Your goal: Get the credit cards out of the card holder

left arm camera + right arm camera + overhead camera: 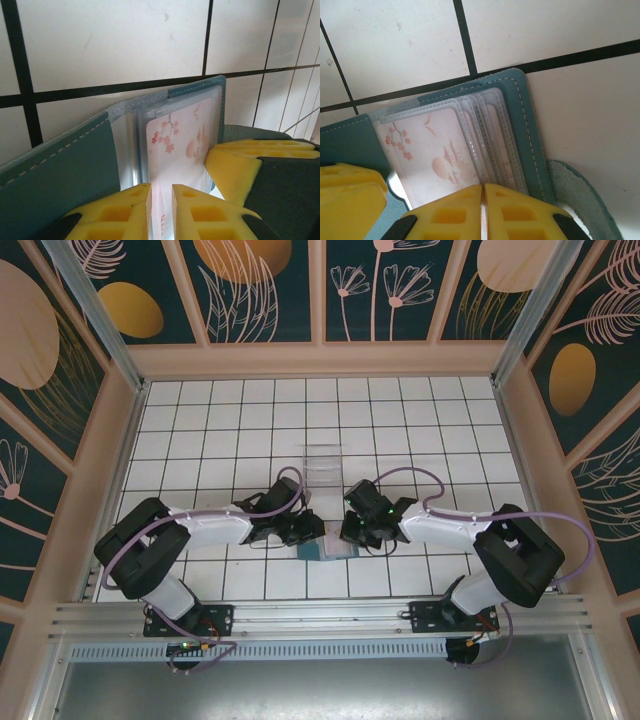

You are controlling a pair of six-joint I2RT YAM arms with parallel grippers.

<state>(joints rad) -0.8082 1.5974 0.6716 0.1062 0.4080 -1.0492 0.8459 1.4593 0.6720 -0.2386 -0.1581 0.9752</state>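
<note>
Teal and stitched along its edge, the card holder [312, 552] lies open at the near middle of the table, directly between the two arms.

Coming in from the left, the left gripper [161, 212] has its yellow fingers a narrow gap apart, astride the lower edge of a clear sleeve. The hold looks loose rather than pinched, probably so the fingers can find the card's edge. In that sleeve sits a pink card [180, 135] printed with blossom and a castle. It is not yet out of its pocket, and more clear sleeves fan out behind it toward the right cover.

On the right, the right gripper [483, 212] has its fingers pressed together on the edge of the holder's sleeves. I take this as a way to pin the holder open and steady while the other arm works the card free.

The tiled surface [200, 420] is glossy white with dark grout lines and a few faint scuffs. A clear plastic box [322, 462] stands just beyond the holder, apart from it. Wood-framed walls [250, 290] with dark green panels, pale flowers and orange discs enclose the table. A metal rail [320, 615] at the near edge carries the arm bases.
</note>
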